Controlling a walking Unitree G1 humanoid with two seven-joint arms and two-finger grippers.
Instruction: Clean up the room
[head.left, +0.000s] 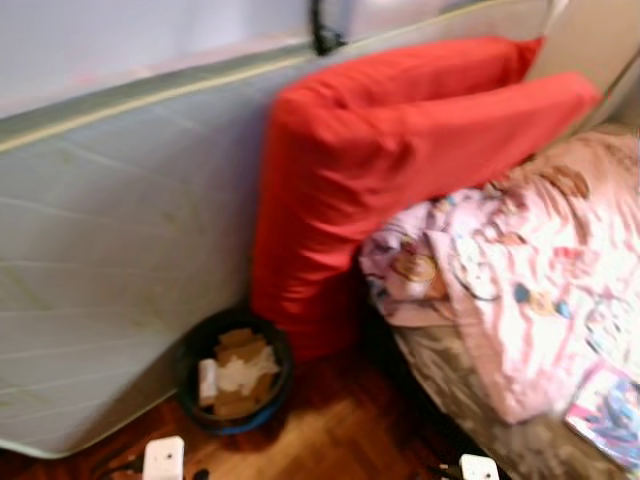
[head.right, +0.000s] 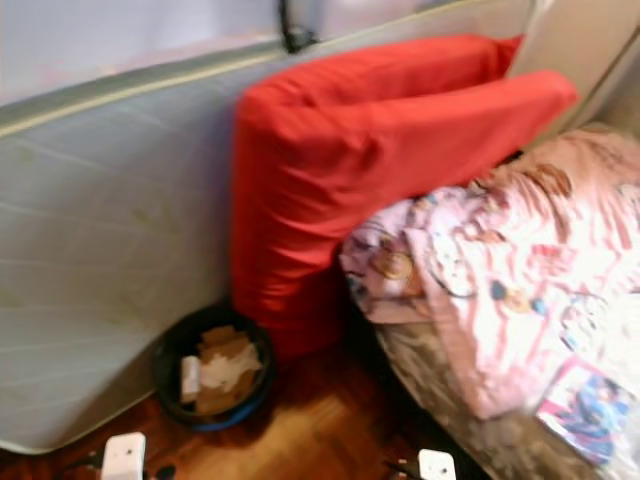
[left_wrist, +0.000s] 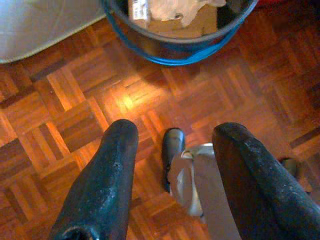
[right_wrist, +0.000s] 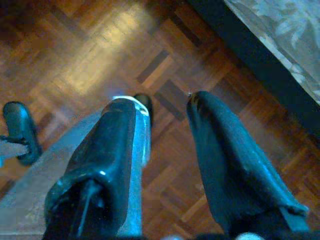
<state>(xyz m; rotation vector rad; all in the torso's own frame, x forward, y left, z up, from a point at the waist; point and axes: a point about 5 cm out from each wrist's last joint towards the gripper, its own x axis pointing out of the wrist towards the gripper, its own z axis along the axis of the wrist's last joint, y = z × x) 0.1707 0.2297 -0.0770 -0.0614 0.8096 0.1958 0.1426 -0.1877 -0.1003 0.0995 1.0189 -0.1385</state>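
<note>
A dark bin (head.left: 236, 375) of cardboard and paper is seen on the parquet floor (left_wrist: 75, 100) beside a red cushion (head.left: 380, 170). The left gripper (left_wrist: 175, 150) and right gripper (right_wrist: 167, 117) are held wide, empty, above the floor.

A big red cushion (head.left: 400, 170) leans folded against the upright mattress (head.left: 120, 250). A crumpled pink blanket (head.left: 520, 260) spills over the bed. A dark bin (head.left: 236, 372) holding paper scraps stands on the floor beside the cushion.
</note>
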